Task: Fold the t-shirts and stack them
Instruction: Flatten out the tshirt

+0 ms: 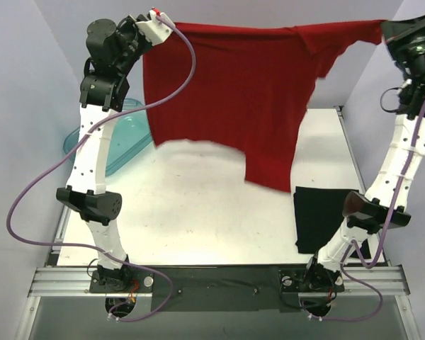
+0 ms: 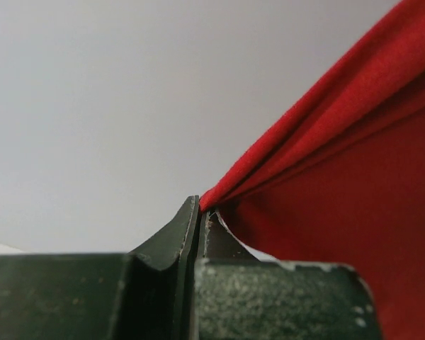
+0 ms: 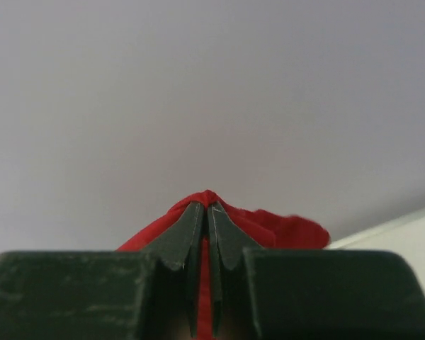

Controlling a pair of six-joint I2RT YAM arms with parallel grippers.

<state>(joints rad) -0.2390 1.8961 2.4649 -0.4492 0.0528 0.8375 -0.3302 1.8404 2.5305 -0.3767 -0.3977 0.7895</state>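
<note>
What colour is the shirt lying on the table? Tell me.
The shirt is plain black; the top external view shows it best.

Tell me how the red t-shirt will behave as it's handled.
Likely very floppy: the red t-shirt hangs limp and sags between the left end effector and right end effector. Probably light, since pinches at two edges hold it up. It would likely crumple rather than slide if pushed across the table.

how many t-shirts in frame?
2. The red t-shirt hangs in the air, held by the left gripper and right gripper. The black t-shirt lies on the table by the right arm, partly behind it. Another could hide behind the red one.
</note>
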